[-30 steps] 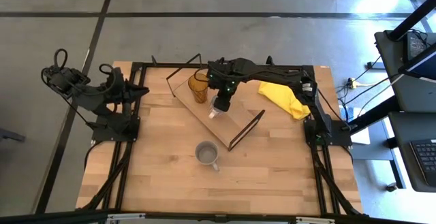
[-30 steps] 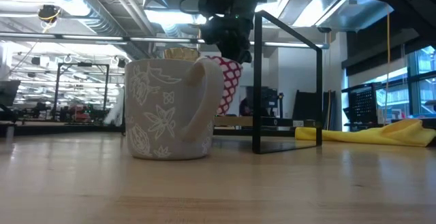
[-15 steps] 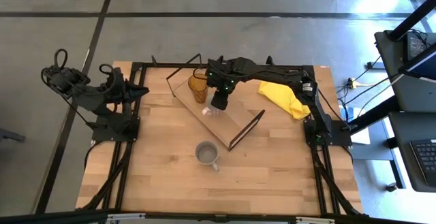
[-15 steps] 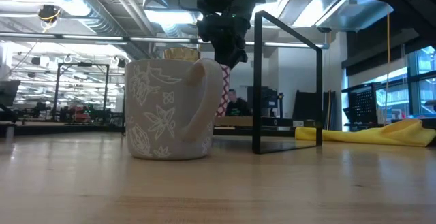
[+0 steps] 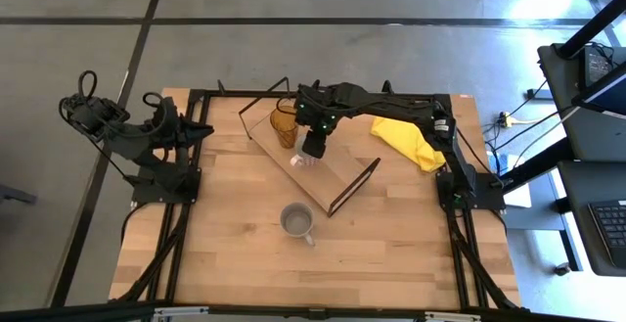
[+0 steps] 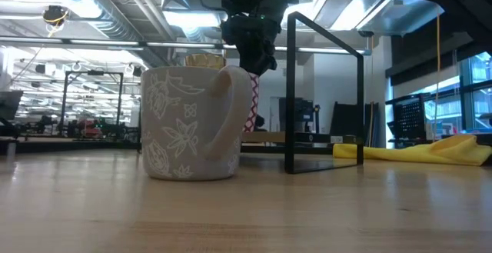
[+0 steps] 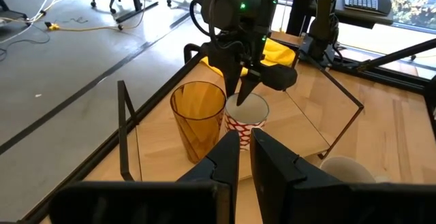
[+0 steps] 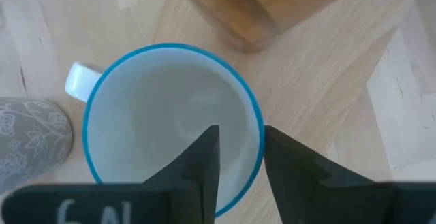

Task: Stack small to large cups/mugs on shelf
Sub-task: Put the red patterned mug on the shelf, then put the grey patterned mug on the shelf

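On the shelf [image 5: 311,170], the light-wood board lying slantwise on the table [image 5: 235,253] between its black wire end frames, stands the white mug [image 7: 246,119], red-patterned outside and blue-rimmed, with its handle turned toward the grey mug; just beside the white mug on the same board stands the amber tumbler [image 7: 198,118], upright and empty; the right pincer [image 8: 238,166] hangs directly over the white mug, one finger inside the rim and one outside it over the wall, the two fingers a little apart astride the rim, though whether they actually press the wall cannot be told; off the shelf, nearer the table's front edge and well apart from the white mug, sits the grey mug [image 6: 197,123] with its leaf pattern, upright on the bare wood; to the right of the shelf lies a yellow cloth [image 5: 406,141]; the left pincer [image 7: 244,157] waits near the table's left edge, well away from the shelf, its fingers nearly together with a narrow gap.
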